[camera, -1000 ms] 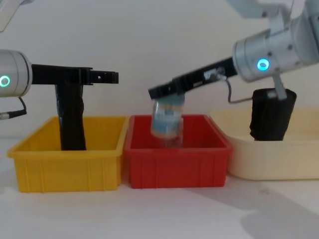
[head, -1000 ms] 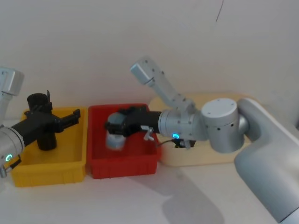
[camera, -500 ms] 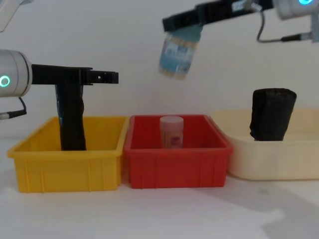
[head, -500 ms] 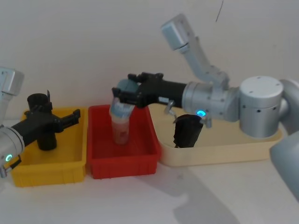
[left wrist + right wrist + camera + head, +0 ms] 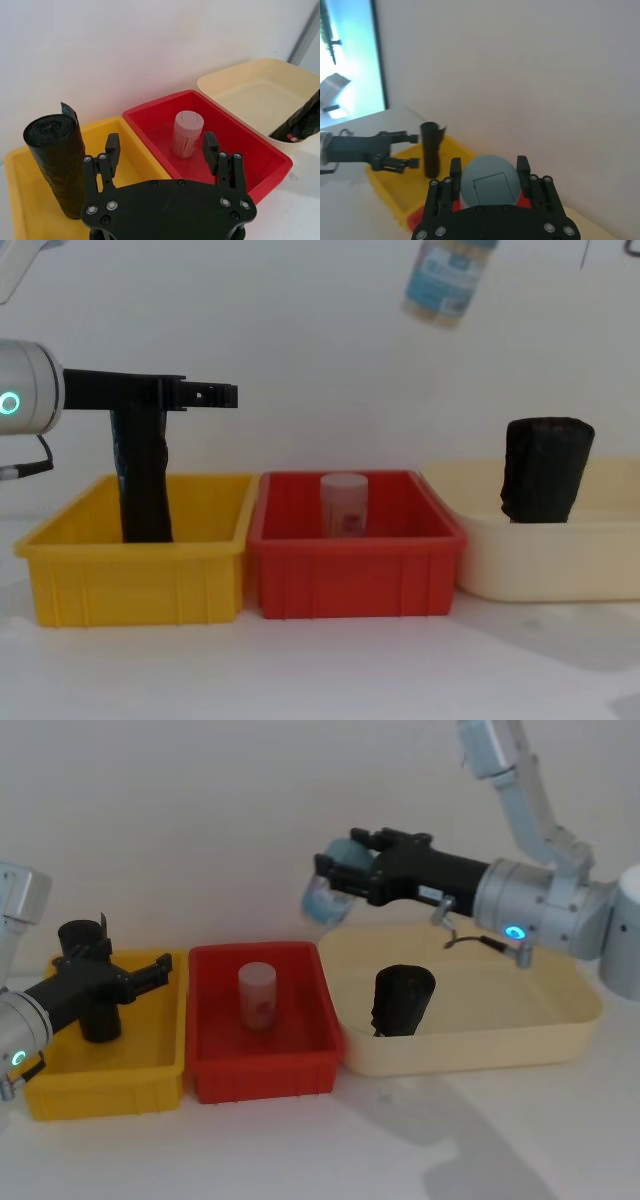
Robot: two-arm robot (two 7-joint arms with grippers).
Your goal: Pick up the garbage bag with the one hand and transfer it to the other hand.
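The garbage bag (image 5: 402, 1000), a thick black roll, stands upright in the cream tray (image 5: 480, 1050); it also rises above the tray wall in the chest view (image 5: 545, 470). In the left wrist view a red-and-white label shows on the garbage bag (image 5: 300, 122). My right gripper (image 5: 340, 880) is high above the tray's left end, well above the bag, shut on a blue-lidded jar (image 5: 325, 895) that hangs in the air (image 5: 447, 280). Farther left, my left gripper (image 5: 160, 972) is open over the yellow bin (image 5: 110, 1090), beside a slimmer black roll (image 5: 92, 985), with nothing between its fingers (image 5: 112, 147).
A red bin (image 5: 265, 1075) between the yellow bin and the cream tray holds a white jar (image 5: 257, 997). The three containers stand side by side against a white wall. Bare white table lies in front of them.
My right gripper has lifted the blue-lidded jar out of the red bin and carried it up and to the right. The left arm has not moved.
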